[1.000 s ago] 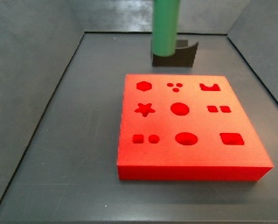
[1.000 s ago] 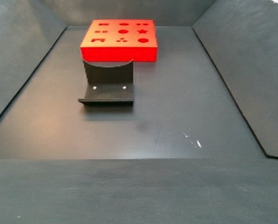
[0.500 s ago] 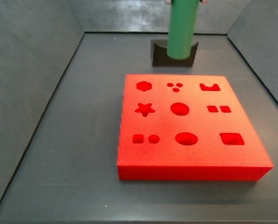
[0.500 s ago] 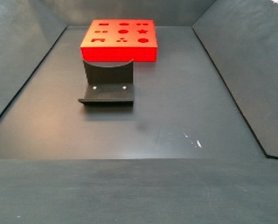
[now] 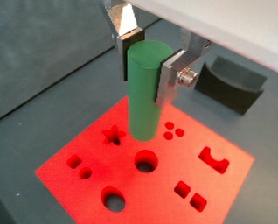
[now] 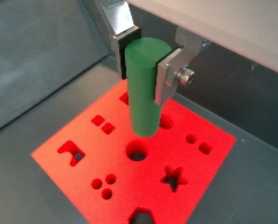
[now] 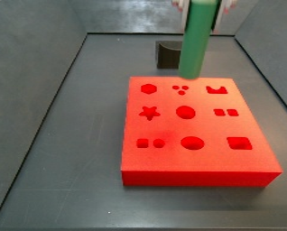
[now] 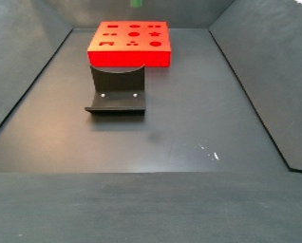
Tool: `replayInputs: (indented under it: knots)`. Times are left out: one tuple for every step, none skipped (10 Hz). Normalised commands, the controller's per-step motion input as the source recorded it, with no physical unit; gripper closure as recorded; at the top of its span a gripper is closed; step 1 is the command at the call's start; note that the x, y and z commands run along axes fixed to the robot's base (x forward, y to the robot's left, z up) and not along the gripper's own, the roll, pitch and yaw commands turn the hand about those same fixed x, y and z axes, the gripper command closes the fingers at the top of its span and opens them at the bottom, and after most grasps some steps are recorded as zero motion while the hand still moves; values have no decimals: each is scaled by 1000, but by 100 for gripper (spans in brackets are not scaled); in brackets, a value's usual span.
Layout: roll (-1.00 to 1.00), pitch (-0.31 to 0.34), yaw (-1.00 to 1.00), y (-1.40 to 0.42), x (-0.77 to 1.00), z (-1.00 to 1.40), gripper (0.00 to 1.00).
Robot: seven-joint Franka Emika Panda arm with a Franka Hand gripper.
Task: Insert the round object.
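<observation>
My gripper (image 5: 149,68) is shut on the round object, a long green cylinder (image 5: 146,92), and holds it upright above the red block (image 5: 94,166). Both wrist views show the silver fingers clamping its upper part (image 6: 146,83). In a side view the cylinder (image 7: 196,41) hangs over the back edge of the red block (image 7: 200,158), its lower end clear of the surface. The gripper body is mostly cut off at that frame's top. The block has several shaped holes, among them round ones (image 7: 186,112) (image 6: 136,153). The other side view shows the block (image 8: 131,57) and the cylinder's lower end but not the gripper.
The dark fixture (image 7: 167,56) stands on the floor just behind the red block; it also shows in a side view (image 8: 117,95) and a wrist view (image 5: 235,83). Dark grey walls enclose the floor on the sides.
The gripper has carried the green cylinder from above the fixture to the right and toward the red block, so it now hangs over the block's back edge.
</observation>
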Motion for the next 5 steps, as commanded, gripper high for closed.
replayInputs:
  knots:
    - [24,386,-289,51,480,-414,100]
    - [0,379,-269,20,503,-349,100]
    - [4,381,-257,23,514,-363,100]
    - [0,280,-283,0,474,-29,100]
    - [26,0,0,0,0,0,100]
